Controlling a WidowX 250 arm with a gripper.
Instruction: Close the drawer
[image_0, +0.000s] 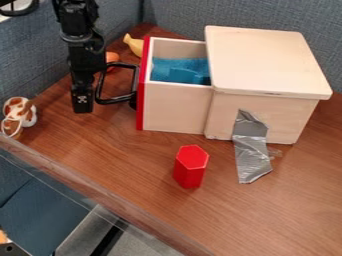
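My gripper (81, 102) hangs down at the upper left, just left of the drawer's black handle; whether it touches the handle I cannot tell. The wooden drawer (175, 107) stands well out of the left side of its box (267, 62). It has a red front panel, seen nearly edge-on, and the looped handle (115, 99) projects from it toward the gripper. Blue material (180, 70) lies inside the drawer.
A red hexagonal block (191, 166) stands in front of the box. Silver tape (252, 147) runs from the box to the table (127, 160). A brown-and-white object (19, 116) is at the left; yellow (135, 45) and orange (112, 58) objects lie behind the handle.
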